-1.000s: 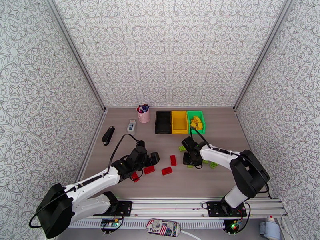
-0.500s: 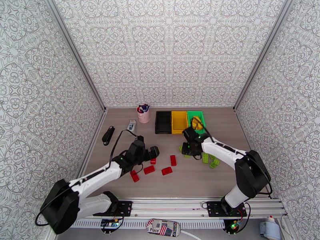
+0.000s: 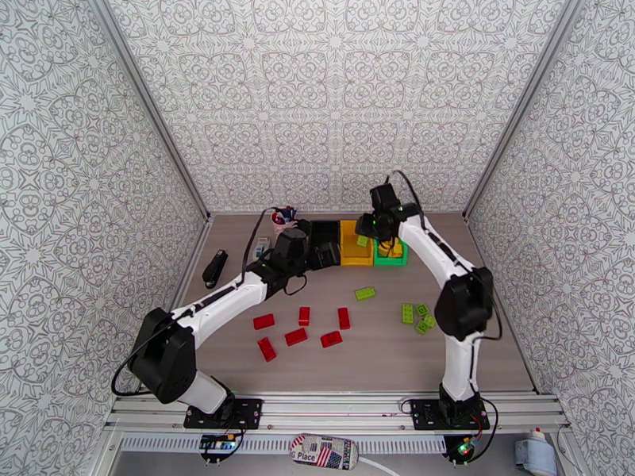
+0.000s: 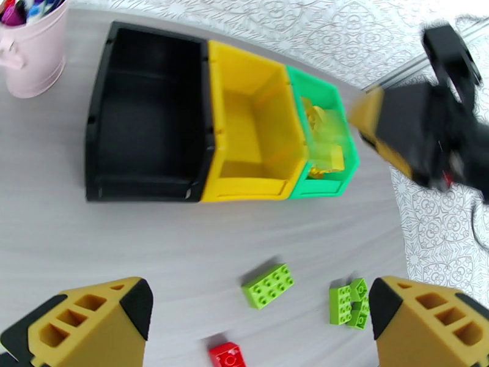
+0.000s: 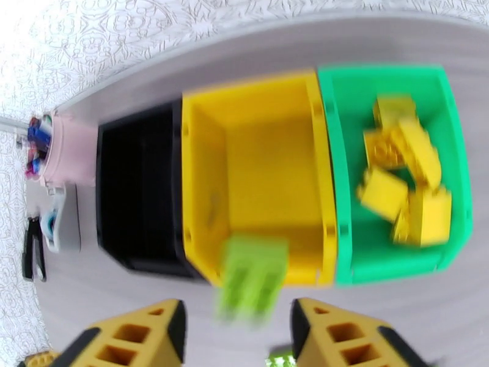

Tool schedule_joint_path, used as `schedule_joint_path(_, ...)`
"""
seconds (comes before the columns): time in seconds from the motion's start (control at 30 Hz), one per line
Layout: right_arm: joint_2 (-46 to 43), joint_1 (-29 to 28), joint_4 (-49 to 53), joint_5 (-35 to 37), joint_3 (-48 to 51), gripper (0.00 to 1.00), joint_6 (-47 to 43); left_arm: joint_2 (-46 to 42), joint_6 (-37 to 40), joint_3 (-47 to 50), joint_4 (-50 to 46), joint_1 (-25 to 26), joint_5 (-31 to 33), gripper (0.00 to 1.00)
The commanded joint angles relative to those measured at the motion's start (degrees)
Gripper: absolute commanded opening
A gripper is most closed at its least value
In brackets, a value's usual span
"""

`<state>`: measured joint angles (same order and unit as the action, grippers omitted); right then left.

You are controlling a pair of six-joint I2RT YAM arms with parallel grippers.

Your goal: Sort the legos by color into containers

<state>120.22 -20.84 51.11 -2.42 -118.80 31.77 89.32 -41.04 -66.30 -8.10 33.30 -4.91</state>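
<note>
Three bins stand in a row at the back: black, yellow and green. Yellow bricks lie in the green bin. My right gripper hovers open above the yellow bin, and a blurred light green brick hangs loose in its gap. My left gripper is open and empty, just in front of the black bin. Several red bricks and light green bricks lie on the table.
A pink cup of pens stands left of the black bin. Further left are a white-and-blue box and a black object. Patterned walls close in the table on three sides.
My right arm rose from the green bricks on the table to above the bins, carrying one green brick. My left arm swung from the red bricks up to the black bin.
</note>
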Motion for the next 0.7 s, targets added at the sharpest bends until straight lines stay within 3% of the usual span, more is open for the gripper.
schedule_joint_path(0.0, 1.9, 0.3, 7.2, -1.3, -5.6, 0.6, -1.3, -0.8, 1.7, 0.1, -2.7, 0.6, 0.2, 0.99)
schedule_joint_path(0.1, -1.1, 0.2, 5.8, -1.4, -1.6, 0.66, -1.6, -2.8, 1.8, 2.1, -3.4, 0.9, 0.5, 0.99)
schedule_joint_path(0.33, -16.1, 0.5, -1.3, 1.3, 21.3, 0.76, -1.2, -6.9, 2.3, 7.5, -3.0, 2.9, 1.0, 0.99)
schedule_joint_path(0.67, -34.2, 3.6, -7.1, 3.4, 52.3, 0.76, 1.8, -7.5, 1.3, 12.5, -0.5, 9.3, 3.5, 0.99)
